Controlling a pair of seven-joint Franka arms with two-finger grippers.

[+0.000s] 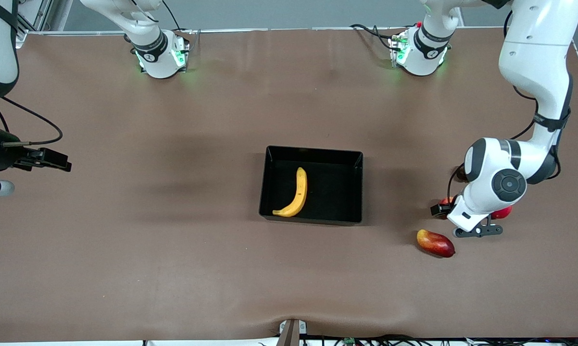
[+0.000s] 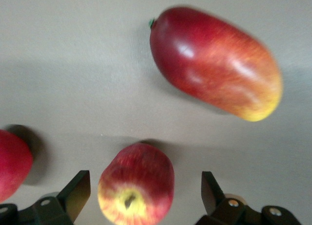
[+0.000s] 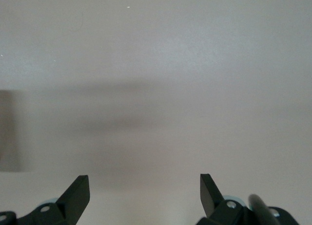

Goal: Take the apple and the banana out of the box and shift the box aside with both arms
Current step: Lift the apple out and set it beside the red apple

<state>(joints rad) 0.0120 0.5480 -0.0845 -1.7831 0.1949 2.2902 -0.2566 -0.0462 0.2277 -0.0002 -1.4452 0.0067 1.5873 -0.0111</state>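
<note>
The black tray (image 1: 351, 192) lies in the middle of the table with the yellow banana (image 1: 297, 192) in it. The small red apple (image 2: 136, 183), its stem dimple ringed in yellow, sits on the table toward the left arm's end. It shows only partly in the front view (image 1: 446, 200). My left gripper (image 2: 144, 180) is open and low over the apple. One finger stands on each side of the apple, and neither touches it. My right gripper (image 1: 53, 161) is open and empty over bare table at the right arm's end, and it also shows in the right wrist view (image 3: 144, 183).
The oval red-yellow mango (image 1: 435, 242) lies just nearer the front camera than the apple, and it fills much of the left wrist view (image 2: 214, 64). A plain red round fruit (image 1: 503, 212) sits beside the apple, mostly under the left arm (image 2: 12, 164).
</note>
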